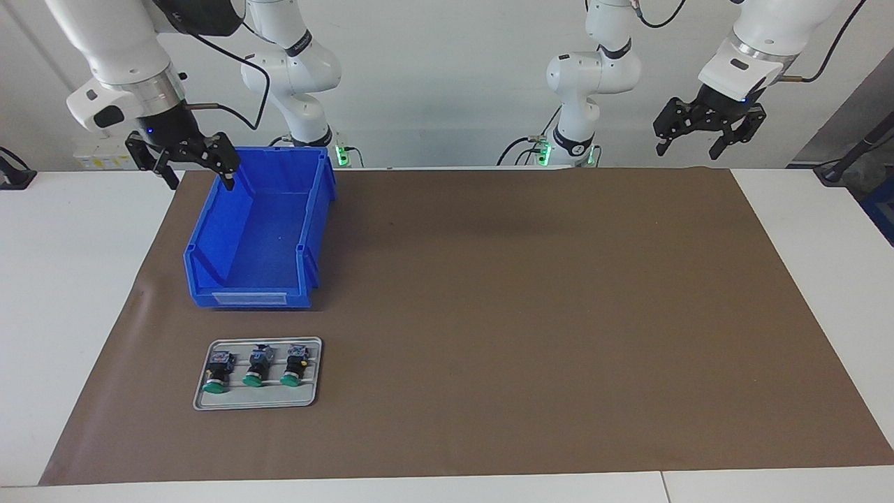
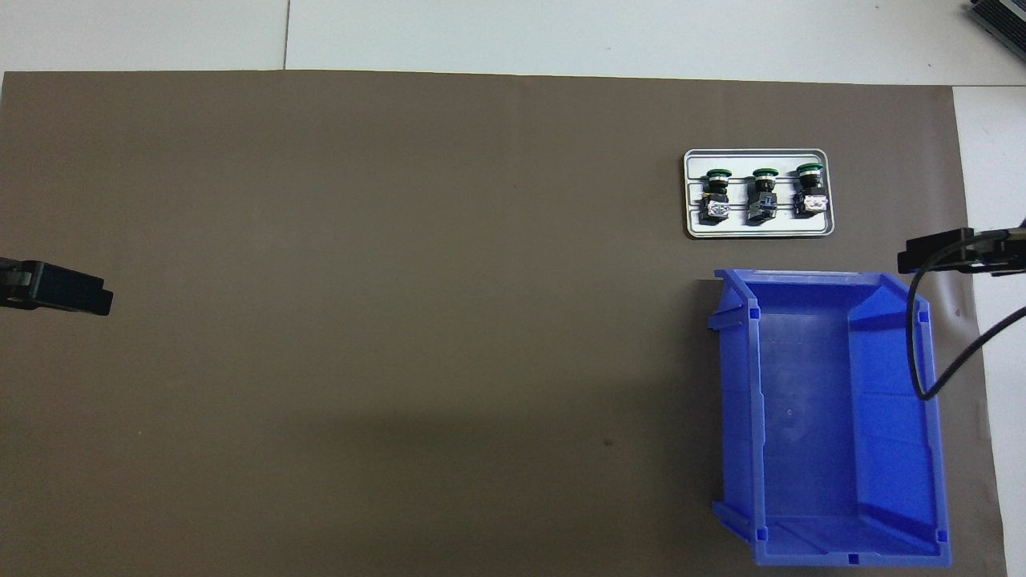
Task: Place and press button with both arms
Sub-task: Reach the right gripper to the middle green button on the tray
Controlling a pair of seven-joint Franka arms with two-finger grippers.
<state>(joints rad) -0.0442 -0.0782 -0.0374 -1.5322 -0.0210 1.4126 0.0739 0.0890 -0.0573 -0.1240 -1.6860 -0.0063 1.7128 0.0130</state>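
Observation:
Three alike buttons with green caps lie side by side on a small grey tray (image 1: 307,398): one (image 1: 218,374), a middle one (image 1: 255,368) and one (image 1: 295,365). They show in the overhead view too (image 2: 761,195), on the tray (image 2: 757,231). My right gripper (image 1: 201,183) hangs open and empty in the air over the end of the blue bin nearest the tray. My left gripper (image 1: 688,152) hangs open and empty over the mat's edge at the left arm's end. Both are far from the buttons. Their tips show in the overhead view, left (image 2: 60,287) and right (image 2: 938,252).
A blue open bin (image 1: 258,230) stands empty at the right arm's end of the table, nearer to the robots than the tray; it shows in the overhead view (image 2: 826,417). A brown mat (image 1: 524,314) covers the table's middle. A black cable (image 2: 922,353) hangs over the bin.

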